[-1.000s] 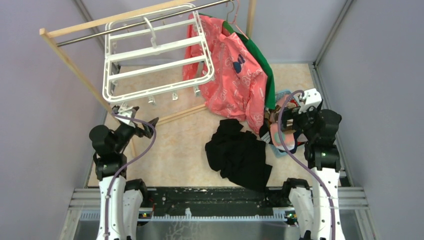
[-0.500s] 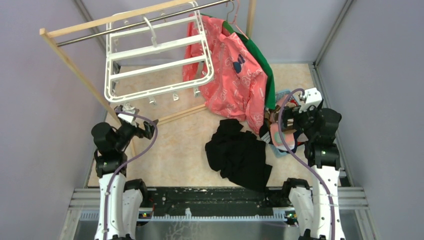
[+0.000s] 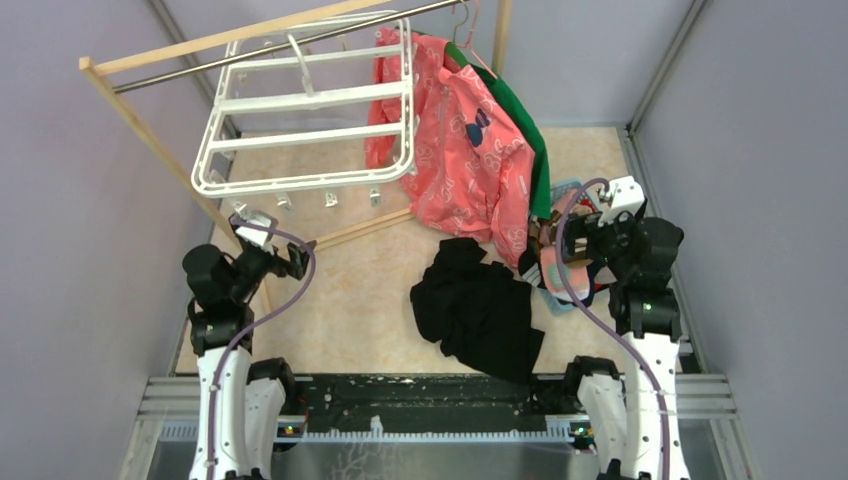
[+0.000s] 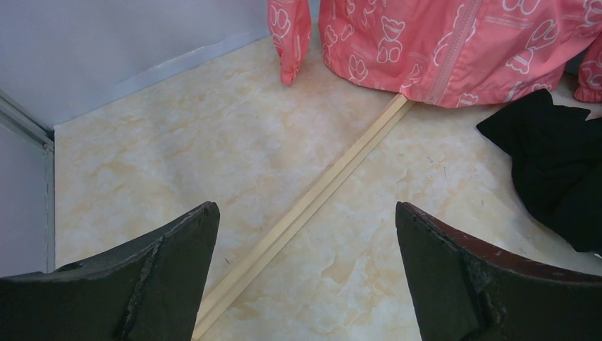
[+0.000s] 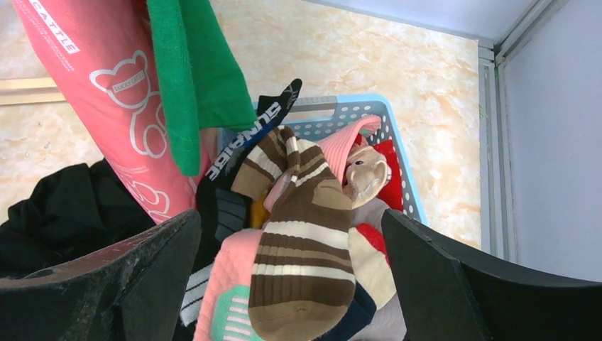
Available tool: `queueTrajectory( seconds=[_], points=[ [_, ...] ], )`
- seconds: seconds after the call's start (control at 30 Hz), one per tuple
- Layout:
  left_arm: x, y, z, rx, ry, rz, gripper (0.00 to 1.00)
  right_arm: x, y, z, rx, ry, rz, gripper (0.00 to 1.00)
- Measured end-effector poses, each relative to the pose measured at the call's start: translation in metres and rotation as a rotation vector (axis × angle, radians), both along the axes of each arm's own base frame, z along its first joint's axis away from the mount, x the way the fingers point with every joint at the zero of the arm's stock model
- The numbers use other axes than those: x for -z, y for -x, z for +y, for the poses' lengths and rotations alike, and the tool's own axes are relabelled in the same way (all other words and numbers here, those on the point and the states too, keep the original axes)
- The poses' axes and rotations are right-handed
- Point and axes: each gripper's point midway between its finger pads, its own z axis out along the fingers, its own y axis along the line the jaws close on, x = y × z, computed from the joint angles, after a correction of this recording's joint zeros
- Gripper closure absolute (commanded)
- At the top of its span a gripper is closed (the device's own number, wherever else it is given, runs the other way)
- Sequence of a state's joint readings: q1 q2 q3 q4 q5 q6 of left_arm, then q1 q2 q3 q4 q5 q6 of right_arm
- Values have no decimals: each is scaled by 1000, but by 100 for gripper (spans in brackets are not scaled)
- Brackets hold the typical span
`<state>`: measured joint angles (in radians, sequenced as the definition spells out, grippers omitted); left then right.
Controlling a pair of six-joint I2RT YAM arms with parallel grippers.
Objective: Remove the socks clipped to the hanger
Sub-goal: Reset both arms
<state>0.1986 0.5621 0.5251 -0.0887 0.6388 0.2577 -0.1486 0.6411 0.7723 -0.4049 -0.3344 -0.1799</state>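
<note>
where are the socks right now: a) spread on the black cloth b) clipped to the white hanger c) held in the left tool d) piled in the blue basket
D: the socks lie heaped in the blue basket in the right wrist view, while the white hanger shows only bare clips along its lower edge.

hanger (image 3: 310,97): swung left on its rail since a second ago, lower edge now flatter
clips (image 3: 328,199): carried left with it
my left gripper (image 3: 298,258): drifted slightly lower
</note>
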Motion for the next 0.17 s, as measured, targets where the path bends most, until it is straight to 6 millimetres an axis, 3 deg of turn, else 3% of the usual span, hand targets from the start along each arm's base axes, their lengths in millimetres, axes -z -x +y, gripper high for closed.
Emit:
queueTrajectory(
  seconds=[0.17],
  points=[
    [0,0,0,1,-1,1,1,1,0,0,-1,1,1,4]
  ],
)
